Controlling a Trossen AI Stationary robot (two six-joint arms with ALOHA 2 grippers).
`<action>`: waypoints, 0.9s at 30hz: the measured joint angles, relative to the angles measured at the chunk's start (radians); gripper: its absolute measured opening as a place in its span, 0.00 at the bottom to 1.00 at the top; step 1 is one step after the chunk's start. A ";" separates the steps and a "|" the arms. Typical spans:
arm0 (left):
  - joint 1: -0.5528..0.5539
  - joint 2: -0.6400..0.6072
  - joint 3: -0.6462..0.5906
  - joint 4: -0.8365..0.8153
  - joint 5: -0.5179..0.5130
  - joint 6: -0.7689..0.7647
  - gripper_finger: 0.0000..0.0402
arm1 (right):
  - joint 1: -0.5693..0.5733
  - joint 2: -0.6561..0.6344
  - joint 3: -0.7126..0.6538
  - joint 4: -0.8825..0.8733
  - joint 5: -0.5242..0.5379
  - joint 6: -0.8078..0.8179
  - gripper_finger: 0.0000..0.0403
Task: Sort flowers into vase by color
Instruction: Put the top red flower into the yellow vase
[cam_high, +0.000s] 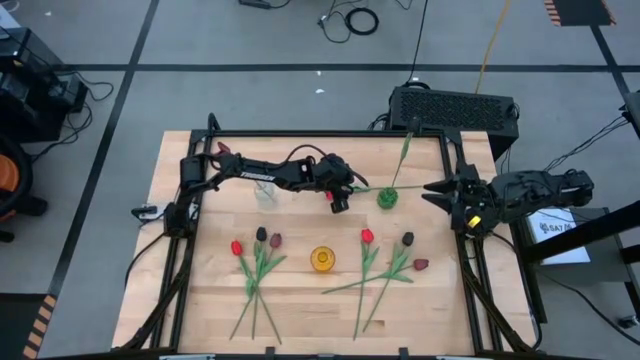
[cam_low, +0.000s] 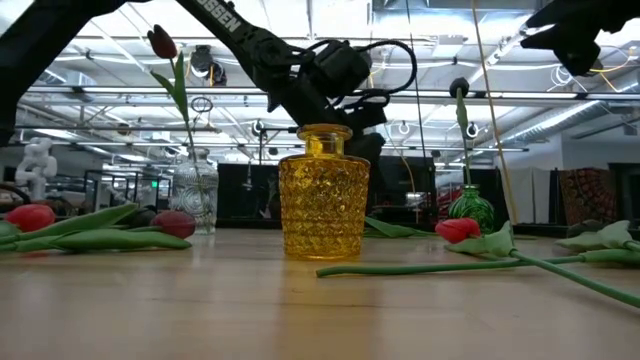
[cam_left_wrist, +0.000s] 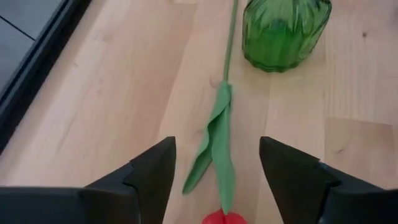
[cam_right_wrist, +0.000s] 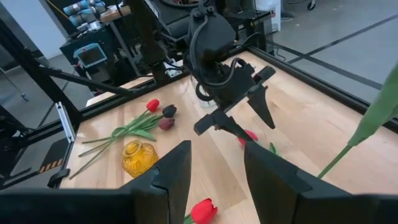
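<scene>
While most of the flowers are not yet sorted, we judge the task to be early on. From the high view, three tulips (cam_high: 258, 258) lie in a bunch on the desk (cam_high: 180, 300) left of the yellow vase (cam_high: 321, 259), and three more (cam_high: 392, 265) lie to its right, all loose. A long stem (cam_high: 403, 155) rises from the green vase (cam_high: 387, 197), and another stem (cam_high: 365, 189) lies flat on the desk between that vase and the left hand (cam_high: 339, 197), which hovers just beside it. The right hand (cam_high: 443, 193) waits at the desk's right edge, near the green vase. Whether the clear vase (cam_high: 266, 192) holds anything we cannot tell from above, since the left arm crosses over it. At desk level, the clear vase (cam_low: 196, 195) does carry one upright maroon tulip (cam_low: 162, 41), and the green vase (cam_low: 470, 209) carries one dark-headed flower (cam_low: 459, 89); the yellow vase (cam_low: 323, 192) looks empty, and it hides much of the left hand behind it. Through the left wrist view, the left hand's fingers (cam_left_wrist: 152, 177) stand well apart with a red tulip (cam_left_wrist: 222, 217) lying loose on the wood between them, its head cut off by the frame and its stem running up to the green vase (cam_left_wrist: 283, 31). From the right wrist view, the right hand's fingers (cam_right_wrist: 174, 171) stand apart with nothing between them.
</scene>
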 joint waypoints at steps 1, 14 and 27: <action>0.005 0.002 0.000 -0.005 0.013 0.000 0.60 | 0.000 0.002 -0.001 0.000 0.000 0.001 0.35; 0.021 0.068 -0.001 -0.008 0.034 0.051 0.60 | 0.000 0.032 -0.001 0.023 0.000 0.006 0.35; 0.033 0.067 -0.001 -0.029 0.070 0.019 0.59 | 0.000 0.032 -0.001 0.060 0.000 -0.020 0.35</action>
